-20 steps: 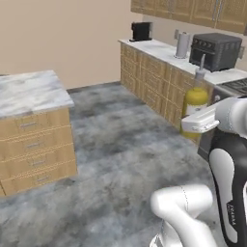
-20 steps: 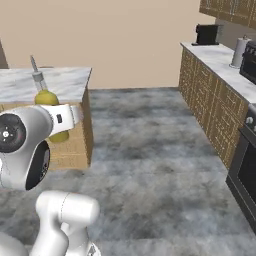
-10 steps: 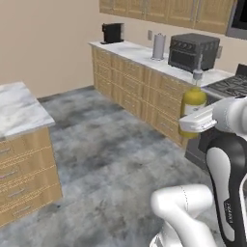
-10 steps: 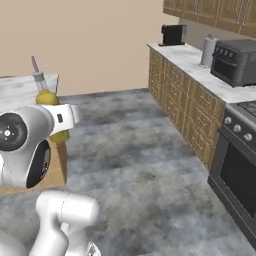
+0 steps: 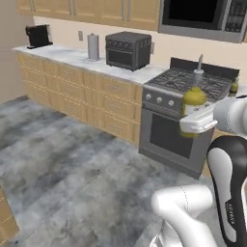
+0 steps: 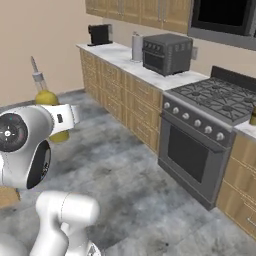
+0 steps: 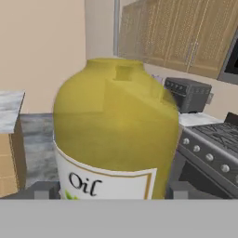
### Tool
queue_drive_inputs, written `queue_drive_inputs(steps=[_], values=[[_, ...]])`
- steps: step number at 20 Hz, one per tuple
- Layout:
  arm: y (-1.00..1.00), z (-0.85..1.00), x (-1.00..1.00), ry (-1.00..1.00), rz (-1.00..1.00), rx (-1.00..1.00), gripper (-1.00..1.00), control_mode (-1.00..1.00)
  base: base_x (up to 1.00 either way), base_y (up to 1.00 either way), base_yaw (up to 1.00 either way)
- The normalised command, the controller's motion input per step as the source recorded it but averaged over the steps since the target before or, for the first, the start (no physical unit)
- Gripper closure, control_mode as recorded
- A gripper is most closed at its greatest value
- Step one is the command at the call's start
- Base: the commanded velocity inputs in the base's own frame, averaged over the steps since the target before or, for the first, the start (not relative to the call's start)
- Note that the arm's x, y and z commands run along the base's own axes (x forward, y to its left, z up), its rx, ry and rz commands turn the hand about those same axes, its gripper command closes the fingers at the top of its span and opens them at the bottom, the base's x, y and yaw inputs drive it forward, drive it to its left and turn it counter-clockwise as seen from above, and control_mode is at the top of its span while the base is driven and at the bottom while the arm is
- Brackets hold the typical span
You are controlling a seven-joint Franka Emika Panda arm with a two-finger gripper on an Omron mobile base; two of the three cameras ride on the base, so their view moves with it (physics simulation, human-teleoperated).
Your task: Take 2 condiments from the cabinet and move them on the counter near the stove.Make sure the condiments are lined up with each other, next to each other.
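Jaws pinching yellow oil bottle (image 7: 115, 130) low on its belly, frame centre; likely rigid, slick, top-heavy; best kept upright.

"Oil" on yellow bottle (image 7: 114, 135) (white label)

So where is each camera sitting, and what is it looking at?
Left base view: behind the arm, to its left, facing the dark grey gas stove; the white arm rises at lower right, gripper holding the yellow oil bottle.
Right base view: behind the arm, to its right, facing the stove; the arm rises at lower left.
Hand view: on the hand, looking along the gripper at the bottle's label.
All three show the bottle and stove.
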Motion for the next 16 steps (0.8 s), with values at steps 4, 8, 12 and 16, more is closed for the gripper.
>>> queue_drive_inputs(steps=[4, 8, 12, 16], values=[[0.00, 0.00, 0.00, 0.00, 0.00, 0.00, 1.00, 1.00, 0.47, 0.00, -0.59], [0.00, 0.00, 0.00, 0.00, 0.00, 0.00, 1.00, 1.00, 0.87, 0.02, -0.47], [0.00, 0.00, 0.00, 0.00, 0.00, 0.00, 1.00, 1.00, 0.80, 0.33, -0.35], [0.00, 0.00, 0.00, 0.00, 0.00, 0.00, 1.00, 1.00, 0.63, 0.44, -0.32]])
